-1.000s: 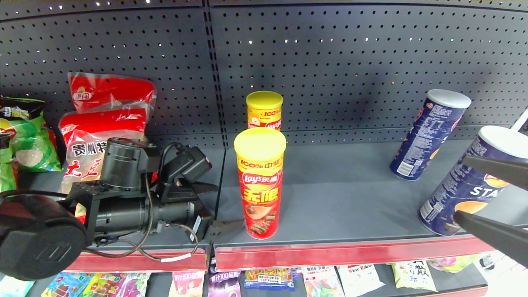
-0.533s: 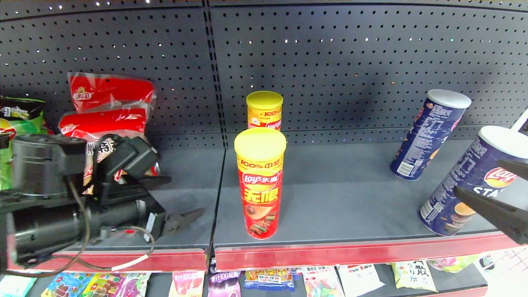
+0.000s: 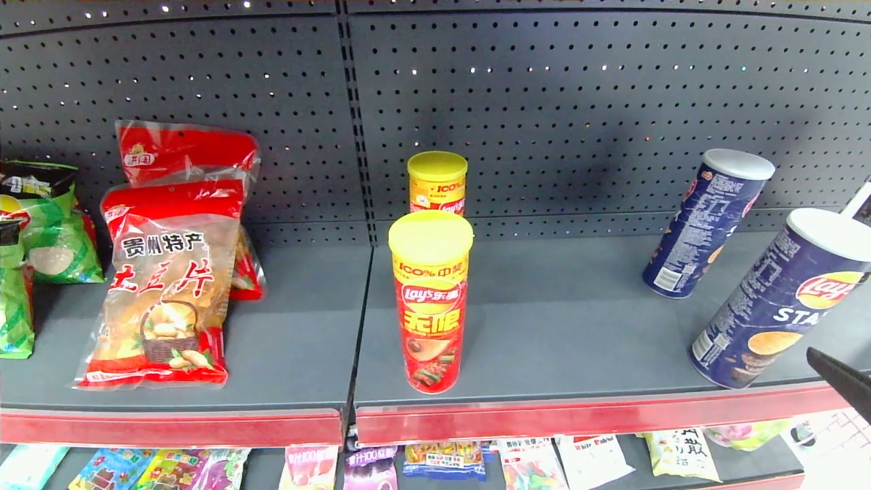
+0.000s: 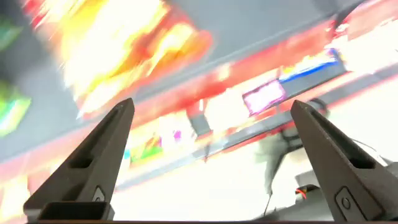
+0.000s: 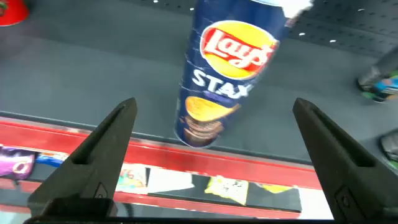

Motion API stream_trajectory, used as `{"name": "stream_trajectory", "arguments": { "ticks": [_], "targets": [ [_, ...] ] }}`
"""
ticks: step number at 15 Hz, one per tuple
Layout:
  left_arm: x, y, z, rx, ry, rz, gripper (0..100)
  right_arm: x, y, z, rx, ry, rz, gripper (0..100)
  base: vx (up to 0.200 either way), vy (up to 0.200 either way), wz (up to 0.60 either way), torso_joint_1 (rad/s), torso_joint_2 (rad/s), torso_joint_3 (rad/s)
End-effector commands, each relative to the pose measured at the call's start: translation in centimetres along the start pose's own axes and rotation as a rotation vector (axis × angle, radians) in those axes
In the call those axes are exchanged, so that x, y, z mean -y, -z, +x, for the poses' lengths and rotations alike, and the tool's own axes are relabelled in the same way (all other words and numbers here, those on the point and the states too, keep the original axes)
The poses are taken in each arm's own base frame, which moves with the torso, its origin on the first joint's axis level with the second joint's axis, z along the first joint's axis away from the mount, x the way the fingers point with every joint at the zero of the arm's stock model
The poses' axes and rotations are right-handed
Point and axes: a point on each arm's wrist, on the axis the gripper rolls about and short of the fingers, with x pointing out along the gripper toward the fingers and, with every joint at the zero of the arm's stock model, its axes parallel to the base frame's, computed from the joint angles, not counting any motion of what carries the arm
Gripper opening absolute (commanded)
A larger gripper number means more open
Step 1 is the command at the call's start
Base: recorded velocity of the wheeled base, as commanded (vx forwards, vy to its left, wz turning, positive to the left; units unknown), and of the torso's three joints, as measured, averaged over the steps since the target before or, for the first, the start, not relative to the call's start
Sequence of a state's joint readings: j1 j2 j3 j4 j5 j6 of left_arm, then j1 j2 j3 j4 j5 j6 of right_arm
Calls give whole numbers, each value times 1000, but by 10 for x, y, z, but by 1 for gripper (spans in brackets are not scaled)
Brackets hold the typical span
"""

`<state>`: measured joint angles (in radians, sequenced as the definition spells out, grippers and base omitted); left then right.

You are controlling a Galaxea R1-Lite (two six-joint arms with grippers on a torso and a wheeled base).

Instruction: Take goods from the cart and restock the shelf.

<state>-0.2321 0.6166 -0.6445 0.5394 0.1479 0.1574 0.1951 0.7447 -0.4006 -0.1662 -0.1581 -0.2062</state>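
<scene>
Canister (image 3: pixel 776 299), blue, on shelf (image 3: pixel 544 320) near red edge (image 3: pixel 578 412)

Grey shelf (image 3: pixel 558 320) — red-edged, yellow-lidded cans (image 3: pixel 430 299) centre, blue cans (image 3: pixel 776 299) right, red bags (image 3: pixel 163 286) — green bags (image 3: pixel 41 238) left

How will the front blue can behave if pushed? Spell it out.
The front blue can is tall on a narrow base, so a high push would probably tip it. It stands close to the shelf's red edge, so it might fall off. Its round, glossy wall looks stiff but possibly slippery, and it would likely roll once down.
</scene>
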Motion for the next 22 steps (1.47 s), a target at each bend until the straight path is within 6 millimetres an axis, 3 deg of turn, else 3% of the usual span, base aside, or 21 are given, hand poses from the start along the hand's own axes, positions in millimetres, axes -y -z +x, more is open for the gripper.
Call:
{"name": "stream_trajectory", "arguments": {
  "ticks": [1, 6, 12, 18, 22],
  "targets": [
    [0, 22, -29, 83, -132, -100, 100, 2, 5, -14, 10, 21, -5, 100, 0, 0, 0, 0, 0, 0],
    [0, 23, -29, 96, -136, -93, 100, 3, 6, -20, -1, 23, -8, 100, 0, 0, 0, 0, 0, 0],
    [1, 25, -26, 90, -132, -85, 100, 2, 11, -19, -15, 17, -13, 100, -200, 0, 0, 5, 0, 3],
    [1, 25, -19, 127, -133, -60, 100, 2, 12, -19, -23, 15, -15, 100, 0, 0, 0, 8, 1, 0],
    [2, 26, -18, 132, -124, -46, 100, 1, 13, -18, -29, 14, -15, 100, 0, -200, 0, -2, 4, 4]
  ]
}}
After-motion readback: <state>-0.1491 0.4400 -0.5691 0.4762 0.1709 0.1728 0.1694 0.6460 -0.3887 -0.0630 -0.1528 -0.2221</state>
